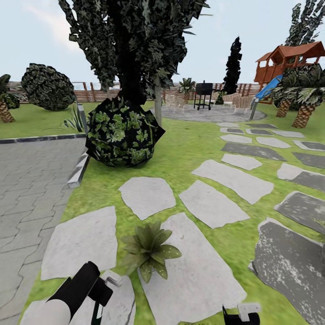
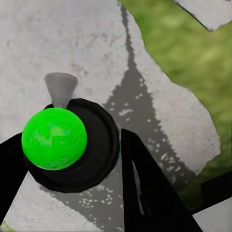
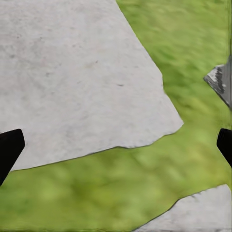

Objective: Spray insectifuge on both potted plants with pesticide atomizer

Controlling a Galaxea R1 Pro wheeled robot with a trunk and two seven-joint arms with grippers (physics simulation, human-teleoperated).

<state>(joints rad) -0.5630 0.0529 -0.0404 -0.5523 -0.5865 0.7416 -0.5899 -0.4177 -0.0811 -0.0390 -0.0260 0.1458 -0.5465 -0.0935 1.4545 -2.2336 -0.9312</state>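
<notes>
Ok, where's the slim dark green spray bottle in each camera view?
Head view: slim dark green spray bottle at the bottom edge, under the left gripper.
Left wrist view: seen end-on, its round green top between the black fingers.
Right wrist view: looks at a pale stepping stone and grass.
Shared landmark: pale stones on the lawn.

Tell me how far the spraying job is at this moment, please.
Done: the left hand holds the pesticide atomizer, seen from above between its fingers in the left wrist view. In hand: the robot faces one potted plant on a stepping stone. No spray shows on the leaves, so covering it seems still to come. A second potted plant remains to find. The right hand is open over grass.
</notes>
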